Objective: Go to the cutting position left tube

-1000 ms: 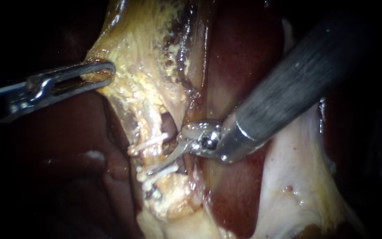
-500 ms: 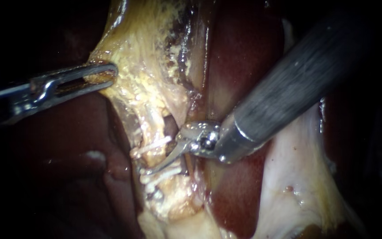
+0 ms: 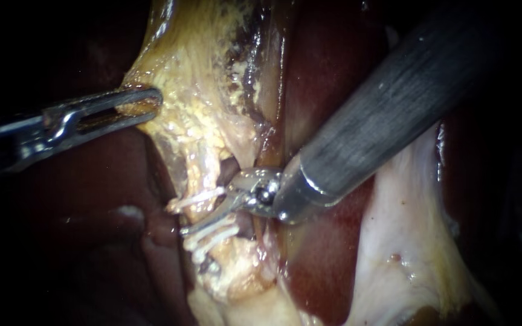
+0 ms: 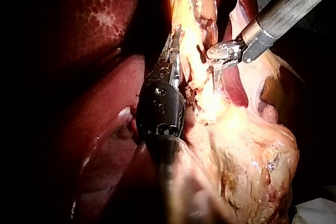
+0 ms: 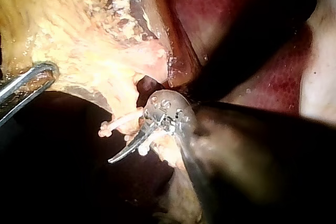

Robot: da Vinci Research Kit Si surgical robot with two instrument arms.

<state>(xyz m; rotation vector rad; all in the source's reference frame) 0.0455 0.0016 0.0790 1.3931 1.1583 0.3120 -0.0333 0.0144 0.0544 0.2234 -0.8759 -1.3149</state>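
Right instrument [image 3: 193,227] slid further across tube [image 3: 199,181]; left instrument [image 3: 143,102] grips yellow tissue [image 3: 200,121].

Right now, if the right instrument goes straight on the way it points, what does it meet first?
Likely the tube, between the white clips; the right instrument's tip lies against it there. Beyond is liver, though depth is unclear.

Endoscope: close on the tissue [image 3: 200,121], facing the clips [image 3: 203,196] square-on. Left wrist: behind left instrument [image 4: 175,38], looking along its shaft. Right wrist: along right instrument [image 5: 119,156], nearest of all. All three share both instruments and the tissue between.
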